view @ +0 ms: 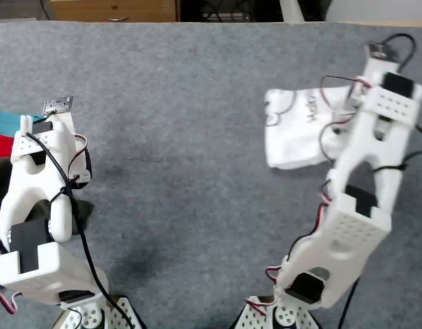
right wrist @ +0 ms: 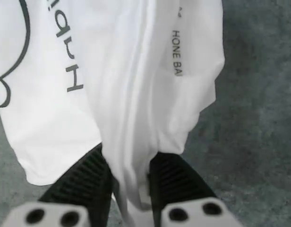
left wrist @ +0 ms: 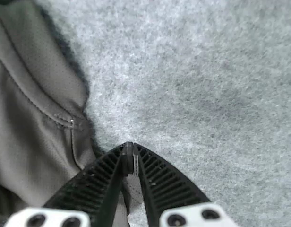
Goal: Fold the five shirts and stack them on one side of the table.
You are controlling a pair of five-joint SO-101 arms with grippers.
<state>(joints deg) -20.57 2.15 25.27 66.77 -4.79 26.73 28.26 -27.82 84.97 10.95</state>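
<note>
A white shirt (view: 293,130) with dark print lies partly bunched at the right of the table. The right gripper (right wrist: 126,161) is shut on it, a fold of the white shirt (right wrist: 126,71) pinched between the black fingers (right wrist: 89,175). At the left edge lies a pile of shirts: teal (view: 5,120), red (view: 0,144) and a dark grey one (view: 2,178). The left arm (view: 36,171) stands over that pile. Its gripper (left wrist: 130,149) is shut with tips meeting, just above the cloth-covered table beside the dark grey shirt (left wrist: 32,118), and nothing shows between the tips.
Grey felt covers the table (view: 183,137), with a wide bare stretch between the two arms. A wooden cabinet (view: 115,10) stands beyond the far edge. Cables hang along both arms.
</note>
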